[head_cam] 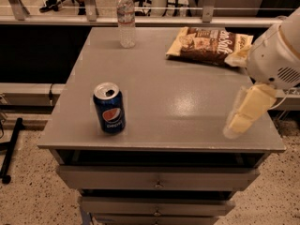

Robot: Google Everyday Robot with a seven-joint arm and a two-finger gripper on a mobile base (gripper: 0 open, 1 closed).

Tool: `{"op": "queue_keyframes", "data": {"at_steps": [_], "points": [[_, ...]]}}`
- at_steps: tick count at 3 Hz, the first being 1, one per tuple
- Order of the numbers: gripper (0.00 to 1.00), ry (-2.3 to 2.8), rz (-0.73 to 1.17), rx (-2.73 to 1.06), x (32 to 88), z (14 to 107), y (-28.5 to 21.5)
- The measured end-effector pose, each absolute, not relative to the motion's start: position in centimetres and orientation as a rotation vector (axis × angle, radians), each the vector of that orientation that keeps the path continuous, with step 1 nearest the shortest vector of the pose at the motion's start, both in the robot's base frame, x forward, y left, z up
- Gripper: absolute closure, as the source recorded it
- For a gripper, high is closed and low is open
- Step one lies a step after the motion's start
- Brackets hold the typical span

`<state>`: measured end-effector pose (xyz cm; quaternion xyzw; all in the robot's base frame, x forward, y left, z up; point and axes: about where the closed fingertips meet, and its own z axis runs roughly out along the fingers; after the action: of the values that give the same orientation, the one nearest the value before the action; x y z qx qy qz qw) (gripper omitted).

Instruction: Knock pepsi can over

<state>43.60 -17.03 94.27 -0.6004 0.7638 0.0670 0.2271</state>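
Observation:
The pepsi can [108,109] is dark blue with a silver top and the round logo. It stands upright near the front left of the grey table top [164,93]. My gripper [241,118] hangs from the white arm at the right edge of the table, near the front right corner. It is far to the right of the can and apart from it, holding nothing that I can see.
A clear plastic water bottle [125,20] stands at the back of the table. A brown and cream snack bag [208,45] lies at the back right. Drawers [157,179] sit under the table top. A railing runs behind the table.

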Motion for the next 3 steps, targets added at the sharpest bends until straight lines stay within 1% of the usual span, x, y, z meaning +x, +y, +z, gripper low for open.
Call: {"op": "queue_keyframes", "data": {"at_steps": [1, 3], "points": [[0.0, 1.938, 0.395, -1.545, 43.6, 93.3, -11.2], [0.0, 1.766, 0.606, -1.43, 44.8, 91.8, -2.8]]}}
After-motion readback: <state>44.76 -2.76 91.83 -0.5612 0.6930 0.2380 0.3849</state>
